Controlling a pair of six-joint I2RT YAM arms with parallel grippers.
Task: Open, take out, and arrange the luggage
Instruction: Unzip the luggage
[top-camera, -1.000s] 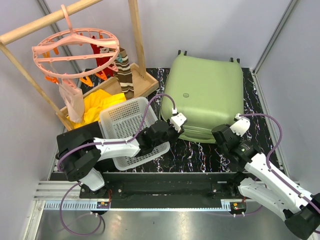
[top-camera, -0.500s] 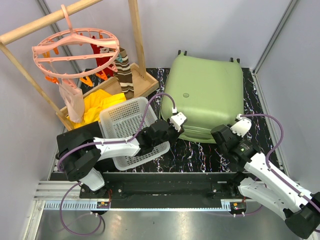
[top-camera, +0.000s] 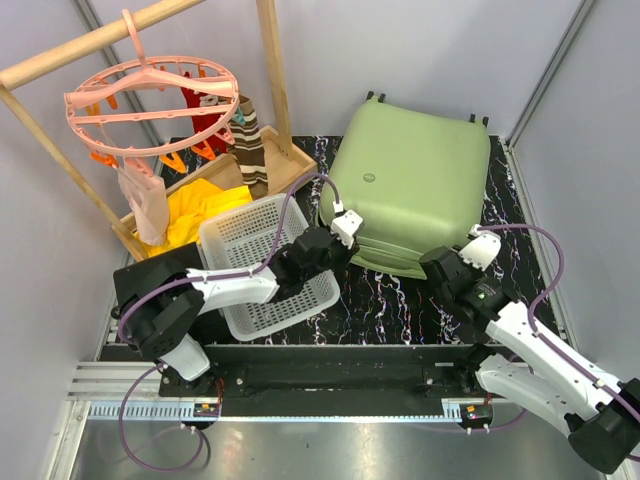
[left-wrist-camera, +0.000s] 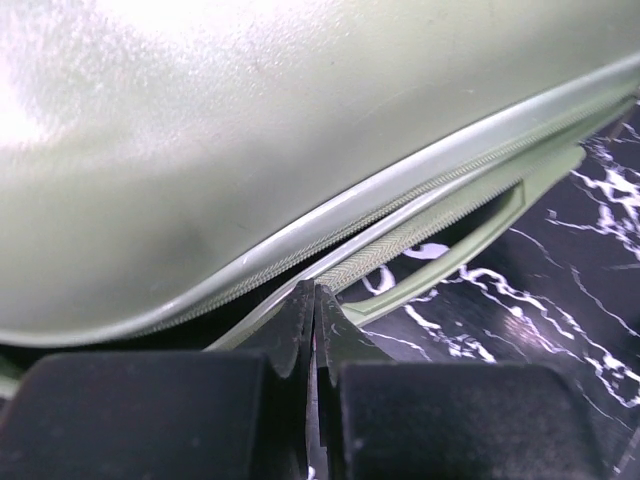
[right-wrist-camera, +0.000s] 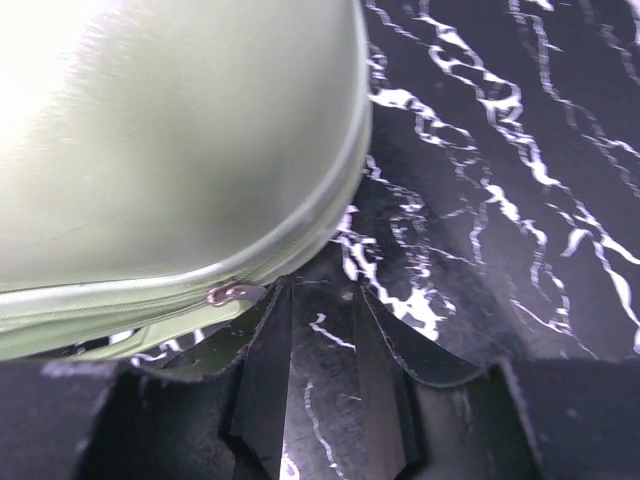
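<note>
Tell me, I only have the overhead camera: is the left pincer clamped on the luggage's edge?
Observer: Left wrist view shows the left pincer shut, tips at the zipper seam of the luggage; whether they pinch fabric I cannot tell.
Operator: Is the seam parted there?
Observer: No, it looks closed; the gap below it is the handle's loop, with the marbled table visible through it.
Operator: And the right pincer?
Observer: Right wrist view shows the right pincer open, only bare table between its fingers.
</note>
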